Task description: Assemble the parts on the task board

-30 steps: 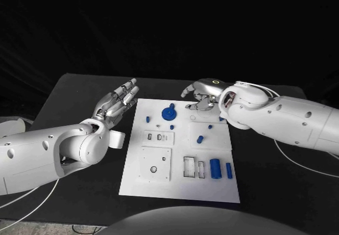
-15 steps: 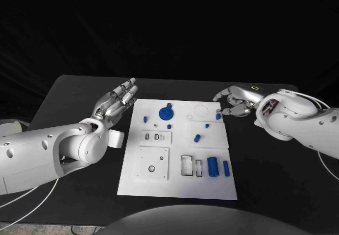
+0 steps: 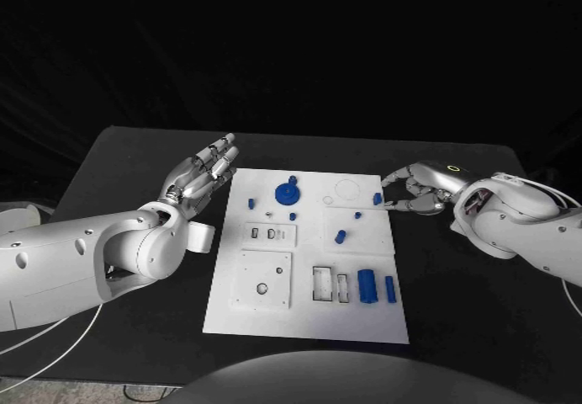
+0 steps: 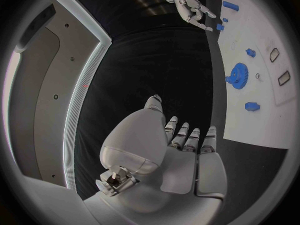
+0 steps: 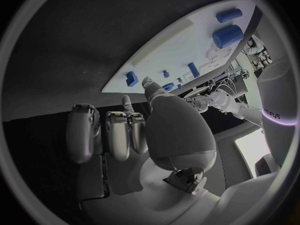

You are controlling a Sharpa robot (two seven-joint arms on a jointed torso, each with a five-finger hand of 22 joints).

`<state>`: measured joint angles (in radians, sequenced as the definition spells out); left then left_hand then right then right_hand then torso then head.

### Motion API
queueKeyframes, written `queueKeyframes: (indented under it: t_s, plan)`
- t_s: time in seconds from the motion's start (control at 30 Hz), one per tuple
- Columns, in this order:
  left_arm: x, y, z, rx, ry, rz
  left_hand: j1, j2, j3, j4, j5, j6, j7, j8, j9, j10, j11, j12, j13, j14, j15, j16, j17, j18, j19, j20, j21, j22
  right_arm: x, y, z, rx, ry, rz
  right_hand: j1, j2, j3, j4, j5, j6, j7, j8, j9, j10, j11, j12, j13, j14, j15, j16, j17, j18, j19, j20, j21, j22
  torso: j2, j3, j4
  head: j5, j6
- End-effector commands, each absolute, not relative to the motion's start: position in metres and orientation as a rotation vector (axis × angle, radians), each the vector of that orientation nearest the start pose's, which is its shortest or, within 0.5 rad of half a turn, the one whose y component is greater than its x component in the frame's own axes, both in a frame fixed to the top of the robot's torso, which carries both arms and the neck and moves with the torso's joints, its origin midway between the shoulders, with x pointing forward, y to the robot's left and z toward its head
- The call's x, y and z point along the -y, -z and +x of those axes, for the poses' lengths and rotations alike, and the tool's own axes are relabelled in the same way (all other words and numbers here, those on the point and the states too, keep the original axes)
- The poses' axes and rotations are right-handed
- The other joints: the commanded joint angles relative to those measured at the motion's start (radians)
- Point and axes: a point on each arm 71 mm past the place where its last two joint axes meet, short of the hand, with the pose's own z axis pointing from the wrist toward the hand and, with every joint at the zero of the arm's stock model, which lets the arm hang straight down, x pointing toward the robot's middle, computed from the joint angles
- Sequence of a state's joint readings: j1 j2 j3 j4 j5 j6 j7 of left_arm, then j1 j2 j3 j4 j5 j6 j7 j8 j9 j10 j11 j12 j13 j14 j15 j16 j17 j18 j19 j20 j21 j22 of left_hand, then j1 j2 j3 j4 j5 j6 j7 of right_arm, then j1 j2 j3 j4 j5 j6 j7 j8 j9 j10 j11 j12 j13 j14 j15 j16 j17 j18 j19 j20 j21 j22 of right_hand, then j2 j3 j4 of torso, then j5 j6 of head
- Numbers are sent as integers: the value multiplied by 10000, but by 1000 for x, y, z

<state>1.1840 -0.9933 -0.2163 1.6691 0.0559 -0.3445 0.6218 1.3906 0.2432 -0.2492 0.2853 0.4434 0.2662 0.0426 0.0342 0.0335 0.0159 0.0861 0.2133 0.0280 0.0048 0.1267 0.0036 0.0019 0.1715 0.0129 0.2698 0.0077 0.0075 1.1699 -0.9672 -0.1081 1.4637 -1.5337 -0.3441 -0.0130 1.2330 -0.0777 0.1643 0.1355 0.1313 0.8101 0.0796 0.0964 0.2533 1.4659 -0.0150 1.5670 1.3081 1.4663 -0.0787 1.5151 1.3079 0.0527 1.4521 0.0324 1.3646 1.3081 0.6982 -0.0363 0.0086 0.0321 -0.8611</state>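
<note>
On the near part of the task board two blue cylinders lie beside an empty slot, untouched. Farther up, the blue gear sits on its peg. At the far right edge, the right hand has pulled back off the board within the last second; its fingers are curled, empty as far as shows, beside a small blue part. The left hand stays spread and empty, left of the board. Assembly looks barely begun.
</note>
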Motion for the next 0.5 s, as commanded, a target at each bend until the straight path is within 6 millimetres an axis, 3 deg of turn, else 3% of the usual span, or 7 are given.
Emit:
queueKeyframes:
  t_s: [0.03,0.17,0.5]
  plan:
    - [-245,222,431,-13639,15550,-11285,81,2,46,26,58,25,47,38,9,-2,58,28,11,3,99,27,13,91,2,89,41,11,274,223,475,-16980,-5173,-2257,62,0,-31,23,89,126,42,23,-7,1049,74,38,2627,893,88,-86,2175,82,7,82,-61,996,4,-7,-11,-15,-22]
    - [-244,222,431,-13647,15556,-11288,81,2,46,26,58,25,47,38,9,-2,58,28,11,3,99,27,13,91,2,89,41,11,273,227,477,-17087,-5117,-2244,253,26,-40,-20,487,267,58,71,0,1049,89,38,2627,883,98,-135,2142,90,-3,91,-105,984,3,-8,5,-58,-29]
    - [-245,222,431,-13668,15551,-11305,90,7,52,21,63,22,45,37,8,-6,67,27,10,4,120,28,14,91,7,96,45,14,270,234,484,-17371,-4924,-2220,369,71,-40,-47,742,354,86,99,16,1049,105,38,2627,850,112,-278,2046,113,-47,98,-205,928,-8,-8,4,-20,-97]
